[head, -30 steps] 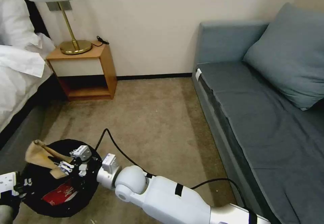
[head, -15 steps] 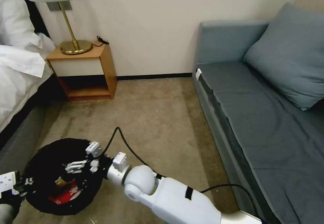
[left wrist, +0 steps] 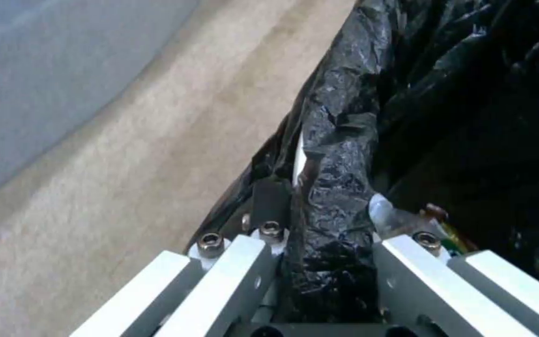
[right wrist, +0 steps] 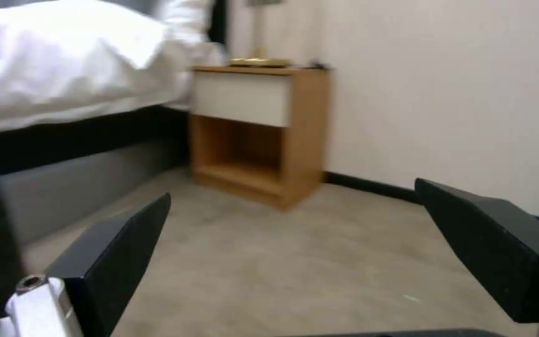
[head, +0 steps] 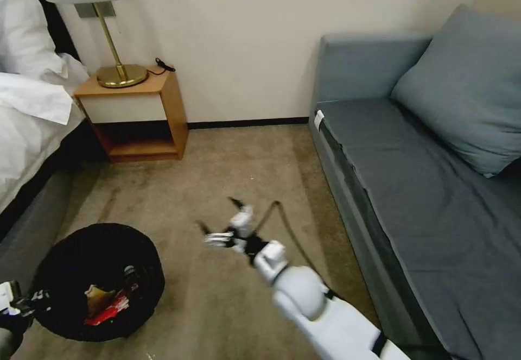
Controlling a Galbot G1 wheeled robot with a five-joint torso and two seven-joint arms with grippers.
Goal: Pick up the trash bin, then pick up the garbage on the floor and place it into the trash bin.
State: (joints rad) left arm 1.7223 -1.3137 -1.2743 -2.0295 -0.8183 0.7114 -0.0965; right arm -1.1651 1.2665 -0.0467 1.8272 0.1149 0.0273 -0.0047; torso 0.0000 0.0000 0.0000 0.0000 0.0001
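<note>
Above carpet by bed, trash bin [head: 97,281] hangs with garbage [head: 106,305] inside. Keep bin steady, level, so nothing spills. Left gripper [left wrist: 325,243] pinches bin rim, bag squeezed between fingers. Right gripper [head: 222,224] hangs over bare carpet beside bin, fingers wide apart, holds nothing.

No readable text, label, brand, number or sign shows on anything in these views.
</note>
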